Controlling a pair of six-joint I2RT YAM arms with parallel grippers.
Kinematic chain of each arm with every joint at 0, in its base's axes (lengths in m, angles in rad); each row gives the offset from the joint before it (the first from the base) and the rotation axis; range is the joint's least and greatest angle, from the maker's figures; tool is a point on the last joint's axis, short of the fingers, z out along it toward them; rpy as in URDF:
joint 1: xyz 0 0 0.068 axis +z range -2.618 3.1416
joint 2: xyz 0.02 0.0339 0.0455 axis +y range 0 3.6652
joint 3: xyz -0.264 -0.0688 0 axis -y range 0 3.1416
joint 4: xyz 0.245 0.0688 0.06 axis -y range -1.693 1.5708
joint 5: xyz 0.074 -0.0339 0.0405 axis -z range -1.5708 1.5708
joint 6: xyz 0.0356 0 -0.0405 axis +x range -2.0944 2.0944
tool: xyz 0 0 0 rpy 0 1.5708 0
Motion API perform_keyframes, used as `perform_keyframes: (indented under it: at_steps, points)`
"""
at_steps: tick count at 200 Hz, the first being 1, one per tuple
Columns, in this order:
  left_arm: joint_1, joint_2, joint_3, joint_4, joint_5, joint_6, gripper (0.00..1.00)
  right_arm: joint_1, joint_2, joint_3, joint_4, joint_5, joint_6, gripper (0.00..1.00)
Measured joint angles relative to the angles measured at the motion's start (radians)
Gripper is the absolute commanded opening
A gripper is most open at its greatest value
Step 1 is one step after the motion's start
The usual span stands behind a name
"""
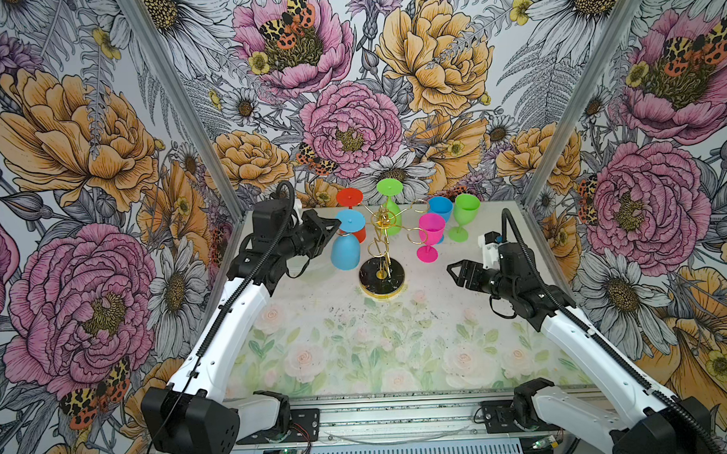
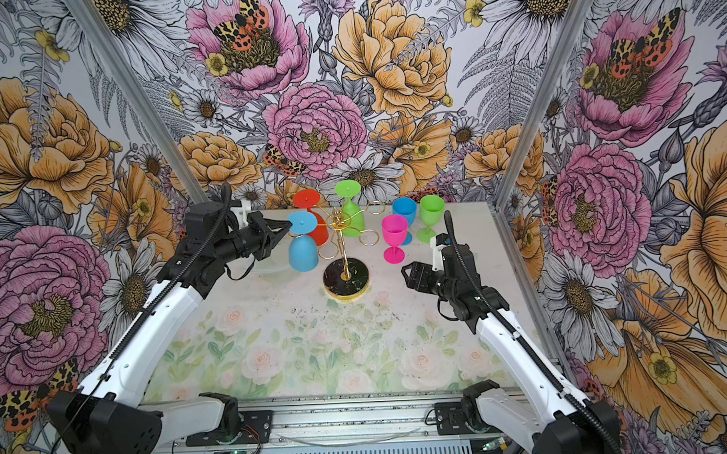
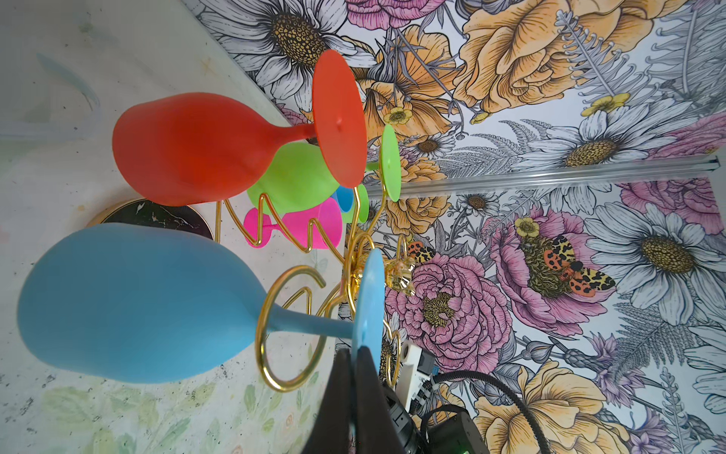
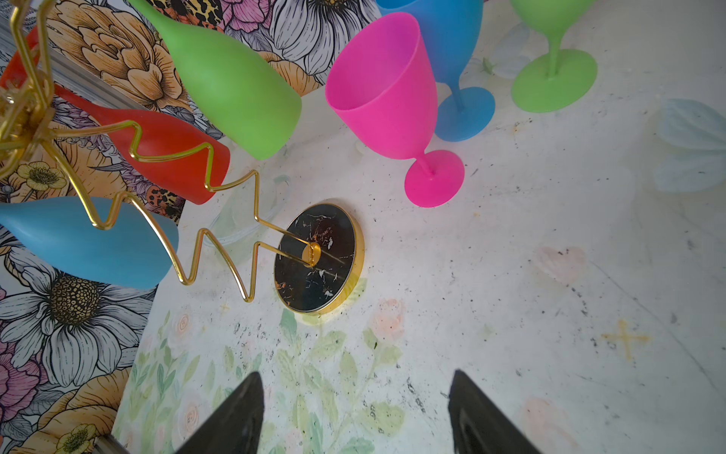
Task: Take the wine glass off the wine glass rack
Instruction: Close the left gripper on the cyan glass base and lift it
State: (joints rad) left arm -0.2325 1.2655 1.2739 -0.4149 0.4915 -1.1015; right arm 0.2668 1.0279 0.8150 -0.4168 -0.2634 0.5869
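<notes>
Front rail (image 1: 385, 420) nearest. Left end effector (image 1: 337, 225) clamped on foot of blue wine glass (image 1: 346, 253), hung inverted in wine glass rack (image 1: 381, 240) hook. Step, my read: extraction pending. Next: slide stem out hook opening, level. Right end effector (image 1: 455, 272) apart, empty, near rack base.

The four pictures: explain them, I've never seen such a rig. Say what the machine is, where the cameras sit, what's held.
Two robot arms, each ending in a two-finger gripper. Two pictures look down from overhead; two come from wrist cameras. On the table stands a gold wire rack. Hooked on it: an upturned blue glass, a red glass, an upturned green glass. Beside it: a pink glass, an upright blue glass, an upright green glass. The left gripper is shut on the upturned blue glass's foot; the right gripper is open and empty.
</notes>
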Motion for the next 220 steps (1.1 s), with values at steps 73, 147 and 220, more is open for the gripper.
perform_keyframes:
  at_steps: [73, 147, 220]
  points:
    - [-0.006, 0.071, 0.040, 0.002, 0.015, 0.000, 0.00, 0.000, -0.002, -0.013, 0.003, 0.000, 0.000, 0.75]
    - [-0.004, 0.086, 0.054, 0.025, 0.023, -0.004, 0.00, 0.000, -0.013, -0.027, 0.007, 0.000, 0.000, 0.75]
    - [0.029, 0.088, 0.052, 0.069, 0.022, -0.037, 0.00, 0.000, -0.020, -0.027, 0.008, -0.002, 0.002, 0.75]
